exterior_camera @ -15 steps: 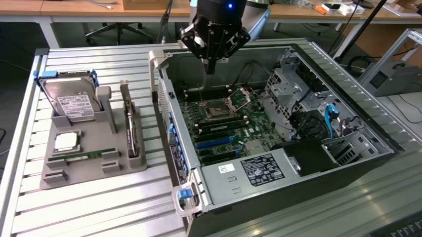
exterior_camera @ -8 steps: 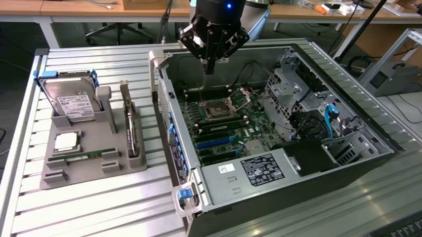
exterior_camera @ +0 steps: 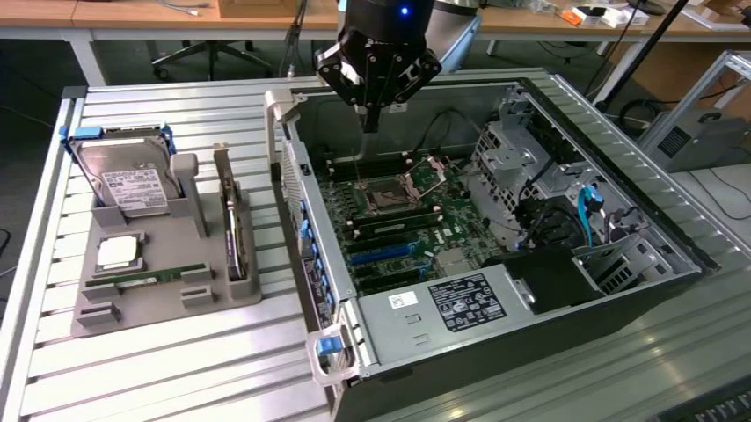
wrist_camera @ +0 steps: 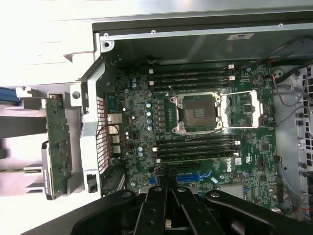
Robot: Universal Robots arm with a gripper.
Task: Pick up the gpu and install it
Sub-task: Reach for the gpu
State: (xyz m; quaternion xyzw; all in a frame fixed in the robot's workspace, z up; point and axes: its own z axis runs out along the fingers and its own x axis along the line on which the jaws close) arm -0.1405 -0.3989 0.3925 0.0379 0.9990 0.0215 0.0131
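Observation:
The gpu [exterior_camera: 235, 230] is a thin dark card standing on edge in a slot of the grey holder [exterior_camera: 153, 308], to the exterior view's left of the open computer case [exterior_camera: 610, 290]. In the wrist view the gpu [wrist_camera: 57, 147] appears as a green board beside the case's rear wall. My gripper [exterior_camera: 369, 119] hangs over the far end of the case, above the motherboard [exterior_camera: 411, 229], well apart from the gpu. Its black fingers [wrist_camera: 159, 205] are shut together with nothing between them, over the memory slots [wrist_camera: 193, 177].
The holder also carries a silver hard drive [exterior_camera: 129, 180], a processor chip [exterior_camera: 118, 252] and a green memory stick [exterior_camera: 147, 277]. Inside the case are the open processor socket [exterior_camera: 388, 195], drive cages [exterior_camera: 528, 158] and a power supply [exterior_camera: 463, 303]. Desks and chairs stand behind the slatted table [exterior_camera: 164, 378].

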